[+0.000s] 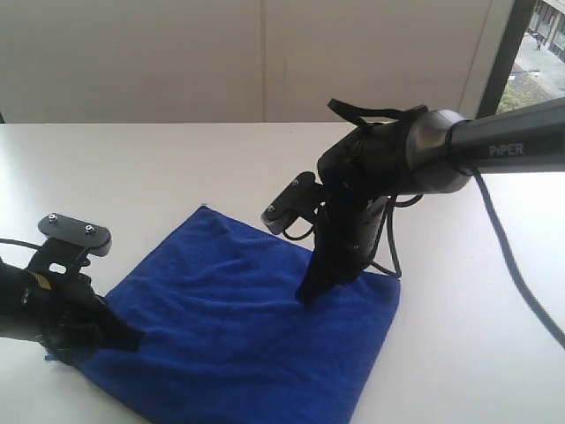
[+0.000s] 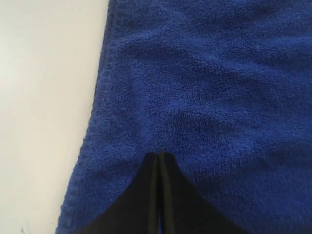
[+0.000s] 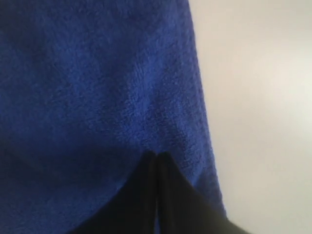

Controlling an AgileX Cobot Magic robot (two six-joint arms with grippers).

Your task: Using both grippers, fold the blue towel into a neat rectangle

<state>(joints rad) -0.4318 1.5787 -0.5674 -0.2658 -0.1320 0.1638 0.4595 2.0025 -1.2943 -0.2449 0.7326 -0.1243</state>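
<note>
The blue towel lies flat on the white table as a roughly square sheet with soft wrinkles. My left gripper is shut, and its tips rest on the towel close to its left edge. In the left wrist view the left gripper pinches the towel's edge between its fingers. My right gripper is also shut and points steeply down onto the towel near its right edge. In the right wrist view the right gripper touches the towel with its fingers pressed together and a thin bit of the towel between them.
The white table extends around the towel on all sides. A black cable from the right arm trails over the table at the right. A wall and a window stand behind.
</note>
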